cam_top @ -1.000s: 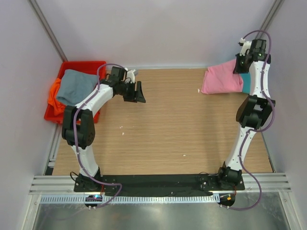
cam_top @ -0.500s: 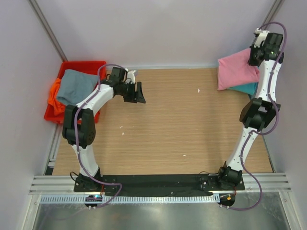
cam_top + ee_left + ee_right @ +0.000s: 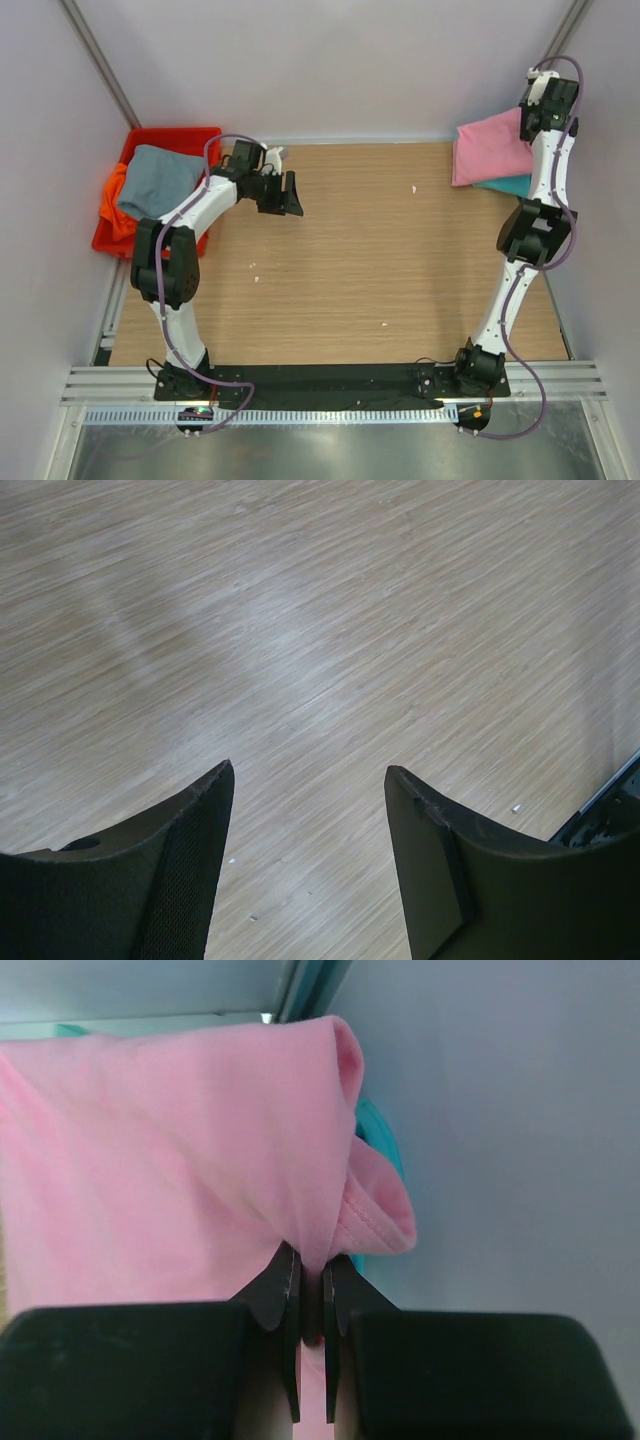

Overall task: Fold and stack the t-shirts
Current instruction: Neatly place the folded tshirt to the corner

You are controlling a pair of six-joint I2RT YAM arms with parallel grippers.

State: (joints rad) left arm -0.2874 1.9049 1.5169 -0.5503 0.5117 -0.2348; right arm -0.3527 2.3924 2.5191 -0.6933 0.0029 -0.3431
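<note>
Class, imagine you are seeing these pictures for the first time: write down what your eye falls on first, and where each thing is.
The pink t-shirt stands out at the far right corner of the table, its edge pinched in the shut right claw, a teal t-shirt under it. Next, the red bin at far left holds a grey t-shirt over an orange t-shirt. The left claw hangs open above the table.
</note>
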